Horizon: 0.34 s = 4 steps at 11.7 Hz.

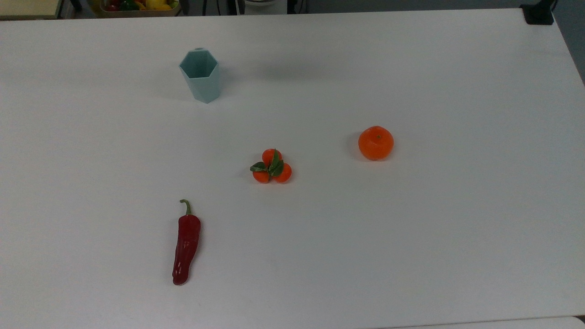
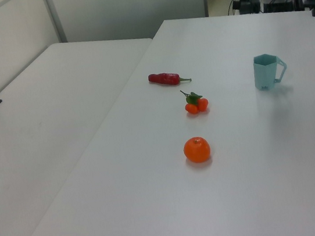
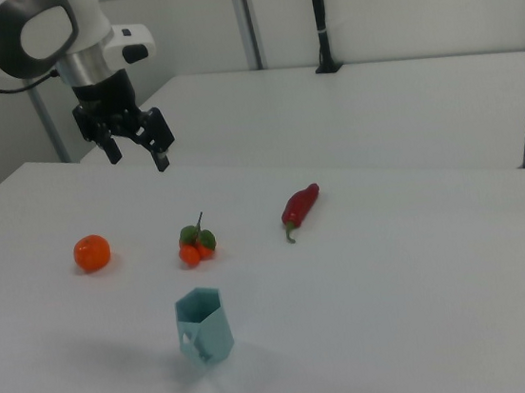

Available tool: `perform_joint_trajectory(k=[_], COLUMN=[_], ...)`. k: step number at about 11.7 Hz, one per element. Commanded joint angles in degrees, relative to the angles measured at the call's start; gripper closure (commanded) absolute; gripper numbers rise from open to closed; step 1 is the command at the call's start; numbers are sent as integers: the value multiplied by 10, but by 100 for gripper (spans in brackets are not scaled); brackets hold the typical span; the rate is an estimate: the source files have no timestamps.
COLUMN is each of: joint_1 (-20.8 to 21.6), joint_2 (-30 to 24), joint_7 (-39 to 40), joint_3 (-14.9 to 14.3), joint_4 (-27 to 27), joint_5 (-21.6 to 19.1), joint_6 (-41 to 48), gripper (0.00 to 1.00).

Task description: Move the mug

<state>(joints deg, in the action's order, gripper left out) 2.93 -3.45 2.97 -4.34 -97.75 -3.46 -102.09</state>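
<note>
The mug (image 1: 201, 75) is a pale teal faceted cup with a hexagonal rim. It stands upright on the white table (image 1: 411, 228), towards the top view's upper left. Its small loop handle shows on the left view's right side of the mug (image 2: 265, 72). In the right view the mug (image 3: 204, 328) stands nearest the camera. My gripper (image 3: 138, 162) hangs open and empty high above the table, well up and to the right view's left of the mug, touching nothing.
An orange (image 1: 375, 143) lies at the top view's right. A cluster of three small oranges with leaves (image 1: 272, 167) sits mid-table, and a red chili pepper (image 1: 186, 242) lies at lower left. A second white table (image 2: 41, 128) adjoins at the left view's left.
</note>
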Motion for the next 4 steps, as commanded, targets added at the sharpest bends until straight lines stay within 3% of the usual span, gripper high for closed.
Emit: perform_joint_trajectory(k=[1,4], joint_1=[1,1], joint_2=[12,12], joint_7=[10,9], joint_3=[-1,0], joint_4=[13,13], joint_5=[-9,-10], joint_6=[-10,-7], gripper=[0,0])
